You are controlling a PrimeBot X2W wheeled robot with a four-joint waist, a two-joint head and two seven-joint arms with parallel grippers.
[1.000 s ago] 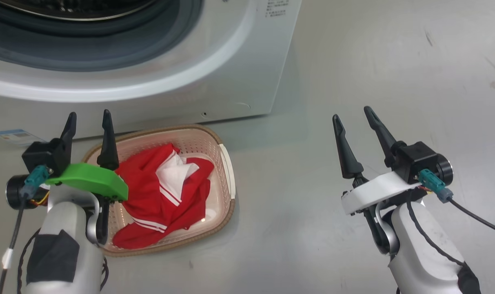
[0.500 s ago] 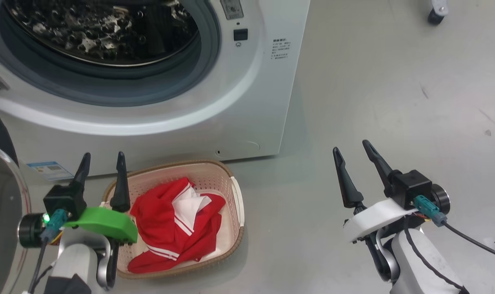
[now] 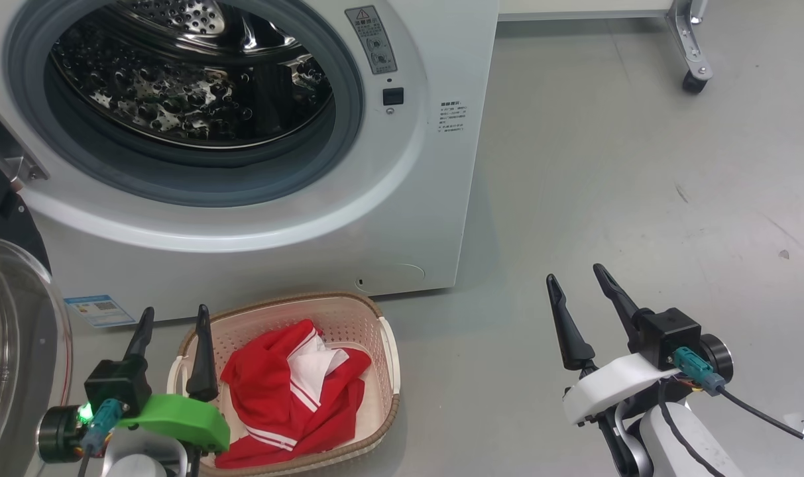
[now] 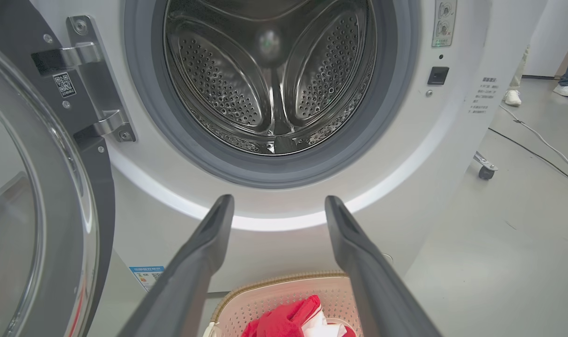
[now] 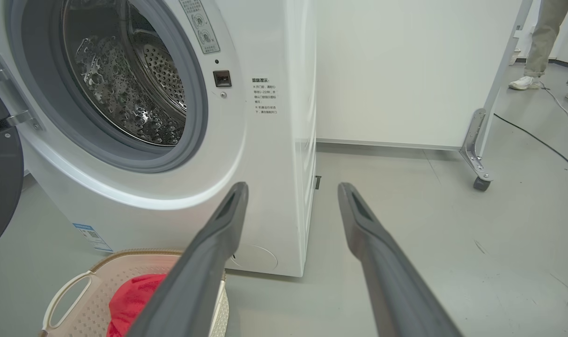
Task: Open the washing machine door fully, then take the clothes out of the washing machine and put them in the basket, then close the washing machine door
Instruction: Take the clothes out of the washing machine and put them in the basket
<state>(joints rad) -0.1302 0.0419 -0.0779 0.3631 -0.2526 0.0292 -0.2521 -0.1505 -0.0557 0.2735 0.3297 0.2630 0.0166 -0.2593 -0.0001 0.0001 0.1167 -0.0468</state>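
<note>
Fingers [image 3: 203,358] spread wide, empty: left gripper [image 3: 175,310], right gripper [image 3: 574,273]. Basket [image 3: 348,318] on floor just before washing machine [image 3: 415,199], long axis parallel to its front; clothes [image 3: 289,397] heaped inside. Washing machine door [image 3: 17,344] swung open leftward.

The washing machine door [image 3: 17,344] runs off the head view's left edge. The left tool [image 3: 175,313] and its green mount [image 3: 176,414] hide the near-left corner of the basket [image 3: 375,318]. The printed label [image 3: 452,118] on the washing machine [image 3: 408,199] is too small to read.
</note>
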